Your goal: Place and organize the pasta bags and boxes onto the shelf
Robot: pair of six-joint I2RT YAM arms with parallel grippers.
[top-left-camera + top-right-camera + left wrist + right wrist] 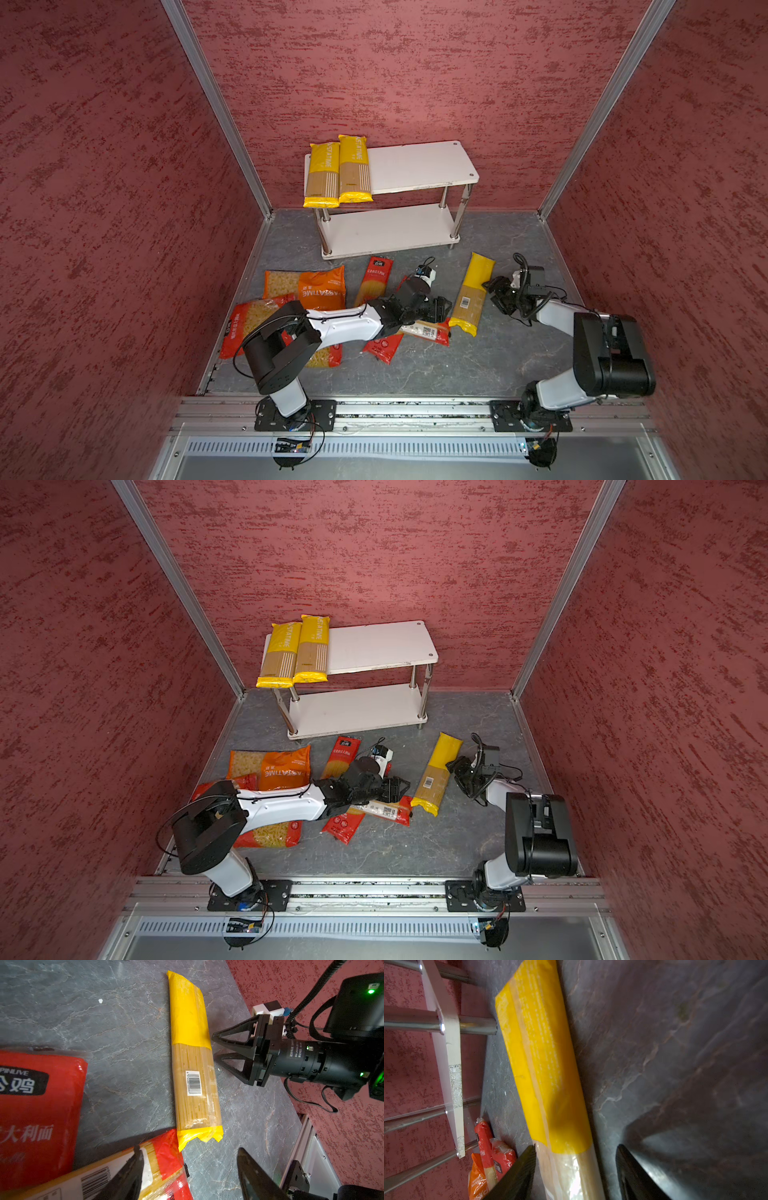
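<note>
Your right end effector (487, 286) (451, 766) sits in both top views with jaws wide at the side of a yellow pack (471, 293) lying on the worktop (415, 365); your left end effector (446, 311), wide too, hangs over a red bag (428, 331). On the shelf's (419, 166) top board, at its left end, lie two more packs (322, 174).

Left wrist view: your left fingers (133, 1172) spread above the red bag (166, 1157), right tips just beside the yellow pack's (193, 1064) edge.

Right wrist view: that pack (546, 1064) shows between the spread fingers (517, 1172), not clamped.
</note>
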